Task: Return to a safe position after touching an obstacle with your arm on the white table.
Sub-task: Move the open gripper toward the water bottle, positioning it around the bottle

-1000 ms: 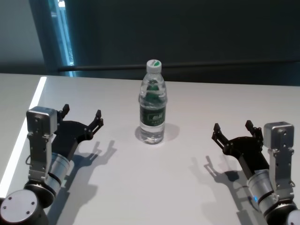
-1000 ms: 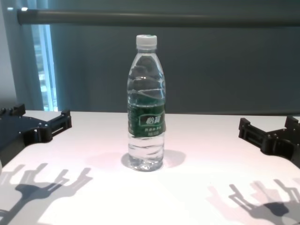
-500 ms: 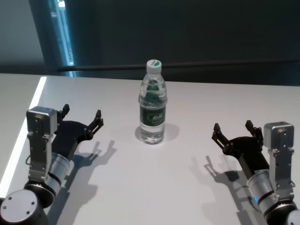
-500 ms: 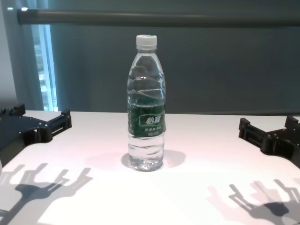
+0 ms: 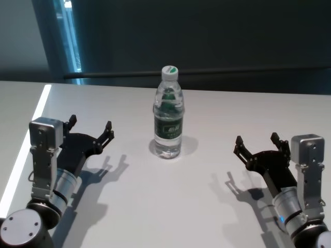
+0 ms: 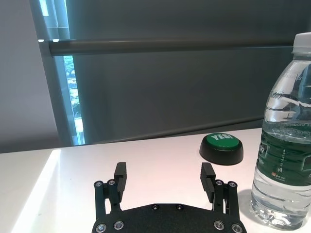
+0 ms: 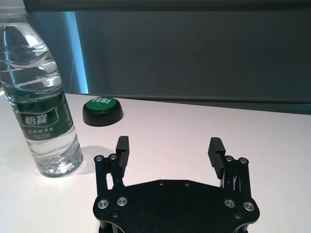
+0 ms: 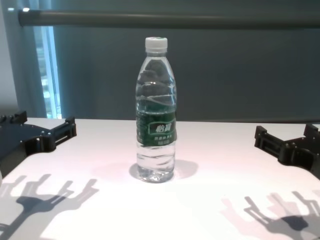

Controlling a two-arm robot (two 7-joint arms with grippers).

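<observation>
With the obstacle (image 5: 168, 119) upright mid-worktop (image 5: 207, 201), well apart from left pincer (image 5: 90, 128) and right pincer (image 5: 255, 142), both spread wide w/ nothing held, retreat is judged not yet begun.

White table (image 5: 207, 217) bearing bottle (image 5: 168, 121), button (image 6: 221, 148)

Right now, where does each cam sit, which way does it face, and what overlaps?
Head: high, looking down at the white table; shows the bottle, left end effector, right end effector.
Chest: low, level with the bottle; end effector tips at both edges.
Left wrist: behind its open fingers, facing the green button.
Right wrist: same, its own fingers.
Shared: all four see the bottle; only the wrists see the button.
</observation>
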